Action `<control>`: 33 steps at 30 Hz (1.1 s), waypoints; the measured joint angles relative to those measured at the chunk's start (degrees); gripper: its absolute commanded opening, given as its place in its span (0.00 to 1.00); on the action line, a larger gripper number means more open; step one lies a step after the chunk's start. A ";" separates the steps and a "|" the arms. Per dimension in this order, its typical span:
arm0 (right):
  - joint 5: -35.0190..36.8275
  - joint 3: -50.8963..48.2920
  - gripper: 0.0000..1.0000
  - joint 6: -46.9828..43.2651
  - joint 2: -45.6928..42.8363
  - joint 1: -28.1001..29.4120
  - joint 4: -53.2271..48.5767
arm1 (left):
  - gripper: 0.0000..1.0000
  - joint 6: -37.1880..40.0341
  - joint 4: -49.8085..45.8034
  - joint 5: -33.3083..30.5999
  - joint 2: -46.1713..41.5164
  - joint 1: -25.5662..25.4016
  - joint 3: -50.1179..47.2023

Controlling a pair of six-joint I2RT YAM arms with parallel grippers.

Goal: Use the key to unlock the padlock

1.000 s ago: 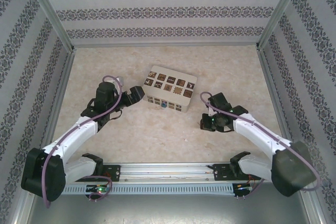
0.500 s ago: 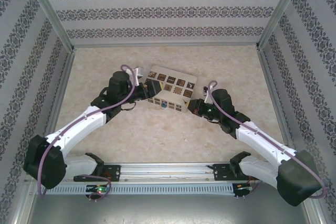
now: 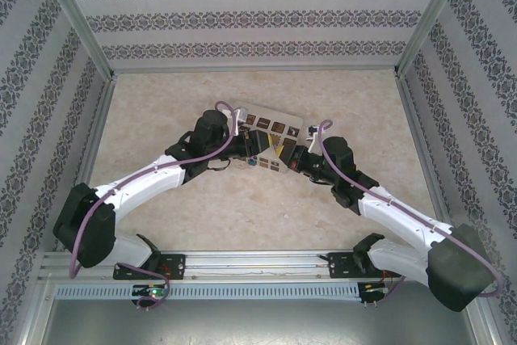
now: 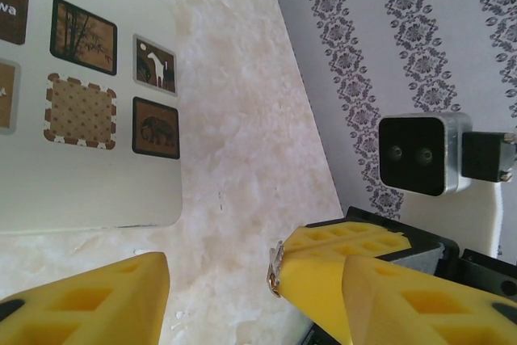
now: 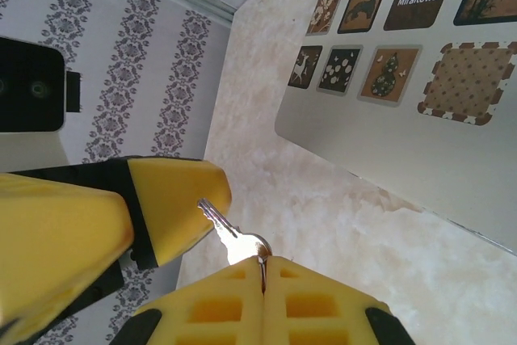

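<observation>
The padlock [image 3: 253, 162] is a tiny blue speck on the near side of the white box; the wrist views leave it out of frame. My right gripper [image 5: 262, 274] is shut on the silver key [image 5: 233, 238], whose blade sticks out toward a yellow finger [image 5: 174, 199] of the left gripper. From the left wrist, the key [image 4: 276, 271] shows edge-on at the right gripper's pads [image 4: 323, 272]. My left gripper [image 4: 258, 309] is open with nothing in it. Seen from above, the left gripper [image 3: 262, 149] and right gripper [image 3: 292, 157] meet over the box's near edge.
The white box with brown tiles [image 3: 275, 127] lies at the table's middle, also seen as a box [image 4: 81, 183] from the left wrist and a box [image 5: 420, 159] from the right. Patterned walls close in three sides. Marbled tabletop [image 3: 242, 208] lies bare toward the arm bases.
Both arms swung inward from the box's sides and now meet above its near edge. The right gripper carried the key along; the left gripper came in from the left.
</observation>
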 measured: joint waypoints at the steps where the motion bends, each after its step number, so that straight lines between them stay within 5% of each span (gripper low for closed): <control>1: 0.00 0.00 0.00 0.15 0.09 0.11 0.04 | 0.54 -0.07 0.00 0.02 0.22 -0.13 0.17; 9: 0.00 0.04 0.00 0.61 0.66 0.83 0.37 | 0.36 -0.33 0.42 0.07 1.88 -0.85 1.75; 33: -0.02 0.15 0.00 0.76 0.87 0.83 0.74 | 0.06 -0.22 0.42 -0.04 3.32 -1.20 2.49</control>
